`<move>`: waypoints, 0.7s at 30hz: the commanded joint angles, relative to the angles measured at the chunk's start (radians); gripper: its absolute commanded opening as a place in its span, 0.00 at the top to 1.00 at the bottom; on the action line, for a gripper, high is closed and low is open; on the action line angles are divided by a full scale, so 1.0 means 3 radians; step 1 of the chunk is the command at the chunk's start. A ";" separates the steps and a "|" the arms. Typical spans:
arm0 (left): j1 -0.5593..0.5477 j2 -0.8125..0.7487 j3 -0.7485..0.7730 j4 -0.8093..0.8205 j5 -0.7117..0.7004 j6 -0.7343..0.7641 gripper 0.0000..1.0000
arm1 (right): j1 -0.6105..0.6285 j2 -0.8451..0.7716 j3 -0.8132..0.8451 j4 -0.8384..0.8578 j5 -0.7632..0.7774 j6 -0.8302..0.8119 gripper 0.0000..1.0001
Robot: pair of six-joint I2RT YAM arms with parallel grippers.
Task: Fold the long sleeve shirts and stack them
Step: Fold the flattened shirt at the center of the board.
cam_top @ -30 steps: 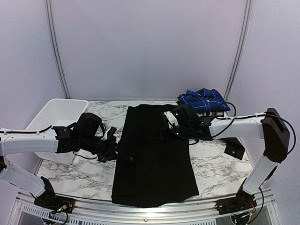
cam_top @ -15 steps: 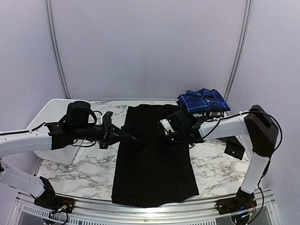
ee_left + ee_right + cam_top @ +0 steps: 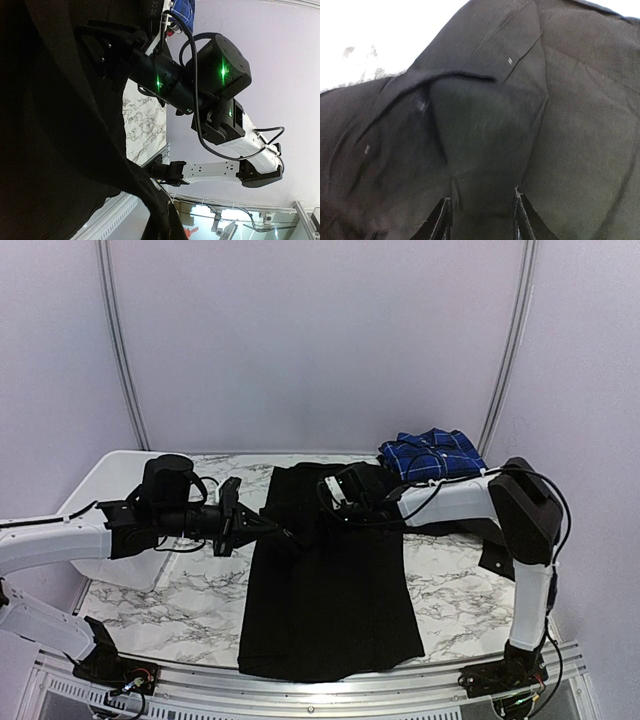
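Marble-patterned table (image 3: 450, 590), white with grey veins. Laid lengthwise down the middle, a black shirt (image 3: 330, 600), from far edge almost to near edge. Right of the black shirt's far end, a folded blue-and-white plaid shirt (image 3: 432, 455), topping a small stack with lower layers barely visible. Left of the black shirt, a white basket (image 3: 120, 456) at the far corner.

no legible text, brand, number or sign in any view. two pale flecks (image 3: 510, 60) on the black shirt (image 3: 485, 125), right wrist view, are possibly sewn tags, too small and blurred to read.
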 commanded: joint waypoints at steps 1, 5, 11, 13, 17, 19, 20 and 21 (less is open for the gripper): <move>0.0017 0.0044 0.0129 0.0117 0.0067 0.0006 1.00 | -0.0035 0.0213 0.0238 -0.0147 0.0171 -0.0016 0.65; 0.0017 0.0049 0.0107 0.0116 0.0072 0.0012 1.00 | -0.0039 0.0319 0.0290 -0.0198 0.0248 -0.0011 0.67; 0.0017 0.0048 0.0091 0.0116 0.0068 0.0030 1.00 | -0.0040 0.0434 0.0366 -0.0242 0.0199 -0.0002 0.72; 0.0017 0.0048 0.0083 0.0116 0.0066 0.0027 1.00 | -0.0041 0.0460 0.0382 -0.0242 0.0157 0.0002 0.74; 0.0017 0.0029 0.0046 0.0116 0.0064 0.0027 1.00 | -0.0038 0.0456 0.0400 -0.0262 0.0179 -0.0007 0.86; 0.0021 0.0008 0.0000 0.0105 0.0068 0.0022 1.00 | -0.0049 0.0442 0.0416 -0.0306 0.0211 -0.0029 0.94; 0.0024 -0.0011 -0.0028 0.0083 0.0070 0.0020 1.00 | -0.0060 0.0436 0.0430 -0.0342 0.0218 -0.0039 0.98; 0.0027 -0.0038 -0.0065 0.0055 0.0067 0.0023 1.00 | -0.0079 0.0430 0.0436 -0.0364 0.0215 -0.0049 1.00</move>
